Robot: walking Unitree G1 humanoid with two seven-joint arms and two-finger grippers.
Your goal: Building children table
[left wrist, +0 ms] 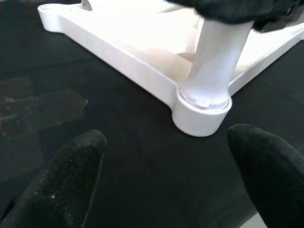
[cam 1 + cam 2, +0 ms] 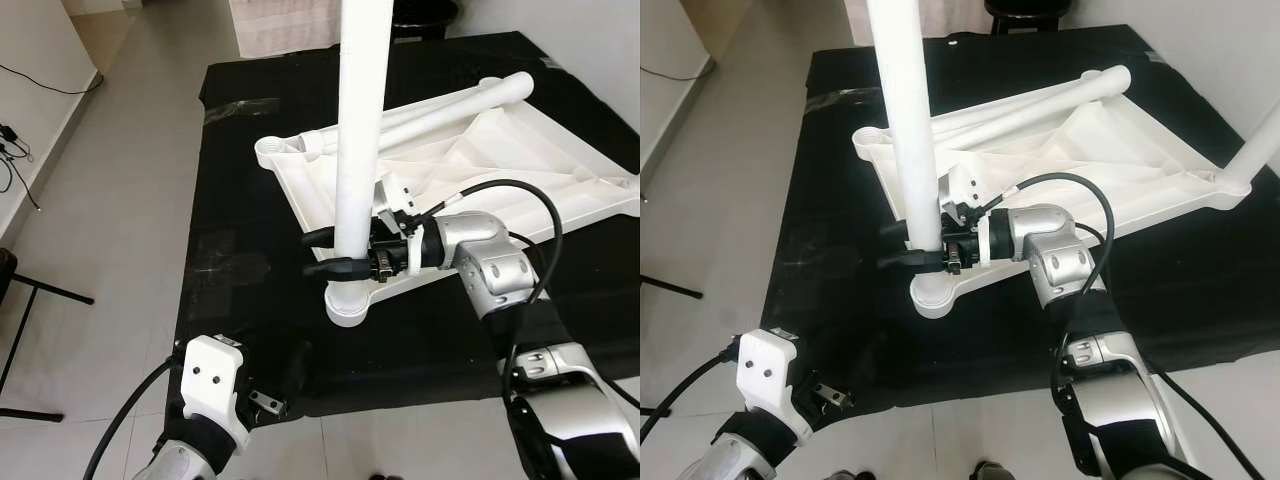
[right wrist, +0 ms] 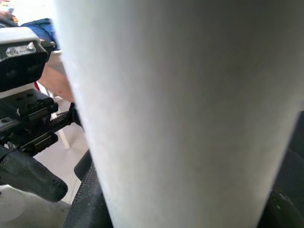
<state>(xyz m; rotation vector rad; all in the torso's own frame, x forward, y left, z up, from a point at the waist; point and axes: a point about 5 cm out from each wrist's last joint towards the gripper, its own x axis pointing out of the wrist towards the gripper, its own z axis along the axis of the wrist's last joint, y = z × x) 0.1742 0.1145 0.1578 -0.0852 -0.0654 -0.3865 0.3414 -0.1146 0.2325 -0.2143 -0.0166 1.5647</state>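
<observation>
Covering a table on the tiled floor is a black cloth, and on it lies the white tabletop, upside down with its ribbed underside showing. A leg stands upright in the corner socket nearest the robot. Another leg lies flat along the tabletop's far edge, and in the right eye view a third leg rises tilted at the right corner. The right arm reaches across from the right; the right gripper has its black fingers clenched around the upright leg just above the socket. The left gripper hangs low at the cloth's near edge, fingers spread apart and grasping nothing, pointed toward the socket but well apart from it.
</observation>
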